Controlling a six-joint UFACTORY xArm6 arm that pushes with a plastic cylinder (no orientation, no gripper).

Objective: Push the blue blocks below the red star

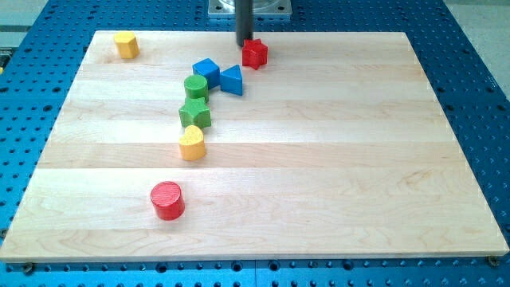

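The red star (255,54) sits near the view's top centre of the wooden board (319,159). My tip (244,45) stands just to the star's upper left, close to or touching it. A blue triangle (232,80) lies just below and left of the star. A blue cube (205,72) sits to the triangle's left, touching or nearly touching it.
A green cylinder (196,88) sits right below the blue cube, with a green star (194,114) and a yellow heart (192,143) in a line under it. A red cylinder (167,200) lies at lower left. A yellow hexagon (126,45) is at top left.
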